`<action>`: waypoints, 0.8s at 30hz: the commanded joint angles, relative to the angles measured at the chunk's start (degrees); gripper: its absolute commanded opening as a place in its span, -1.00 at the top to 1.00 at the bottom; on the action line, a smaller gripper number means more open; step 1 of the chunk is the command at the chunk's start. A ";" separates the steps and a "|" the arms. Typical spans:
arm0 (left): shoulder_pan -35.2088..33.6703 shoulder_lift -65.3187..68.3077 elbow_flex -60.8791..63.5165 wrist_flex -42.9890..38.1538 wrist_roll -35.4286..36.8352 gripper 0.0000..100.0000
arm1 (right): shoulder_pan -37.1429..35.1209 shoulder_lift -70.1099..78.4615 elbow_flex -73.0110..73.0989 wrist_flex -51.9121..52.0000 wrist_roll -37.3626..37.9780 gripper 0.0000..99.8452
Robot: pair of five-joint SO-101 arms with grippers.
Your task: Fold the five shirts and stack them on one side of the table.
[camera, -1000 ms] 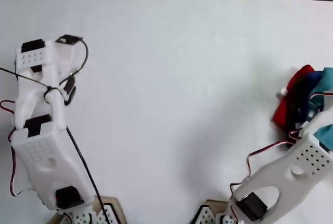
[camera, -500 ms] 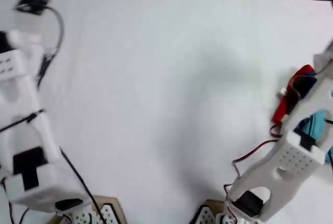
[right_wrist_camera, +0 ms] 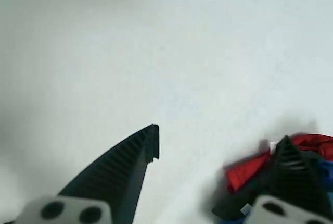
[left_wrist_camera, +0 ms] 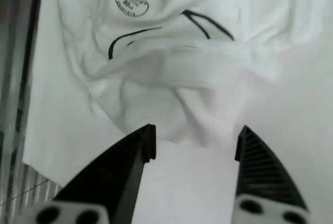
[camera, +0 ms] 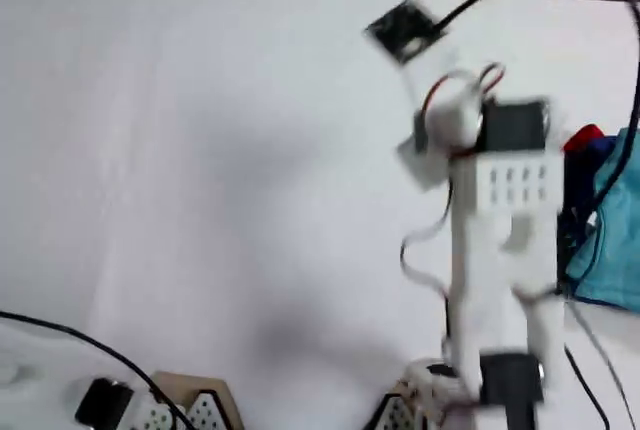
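The left gripper (left_wrist_camera: 196, 141) hangs with its black ribbed jaws spread wide and nothing between them. It is poised just over the near edge of a crumpled white fabric shirt (left_wrist_camera: 171, 78), which is marked with thin black lines and an oval printed label (left_wrist_camera: 131, 3). The shirt lies bunched on the white table (left_wrist_camera: 291, 130), close to the table's edge.

The right gripper (right_wrist_camera: 218, 148) is likewise spread and empty over bare tabletop. One fingertip stands in front of a bunched pile of red, dark blue and teal shirts (right_wrist_camera: 244, 173).

In the high view, the white right arm (camera: 505, 240) stretches across the table's right half. The pile (camera: 612, 240) sits just beside it at the table's right edge.
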 commanded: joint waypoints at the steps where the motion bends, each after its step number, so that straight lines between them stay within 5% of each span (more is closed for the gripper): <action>1: -1.41 10.20 -11.38 1.05 -1.05 0.46 | -3.38 -12.53 7.47 0.75 -0.35 0.34; 11: 6.15 34.20 -38.55 7.12 -0.88 0.47 | -3.74 -25.98 22.07 0.75 0.09 0.34; 14: 7.38 38.59 -41.80 9.23 0.09 0.70 | -3.65 -27.21 23.56 0.75 0.09 0.34; 16: 8.44 38.77 -45.23 13.10 4.22 1.00 | -3.65 -27.65 24.70 0.75 0.09 0.34; 21: 17.14 34.73 -59.82 27.69 8.09 0.96 | -1.89 -27.21 27.69 -0.22 -0.35 0.34; 24: 23.91 28.92 -64.75 28.13 13.19 0.96 | 4.70 -27.21 29.10 -3.21 -0.35 0.34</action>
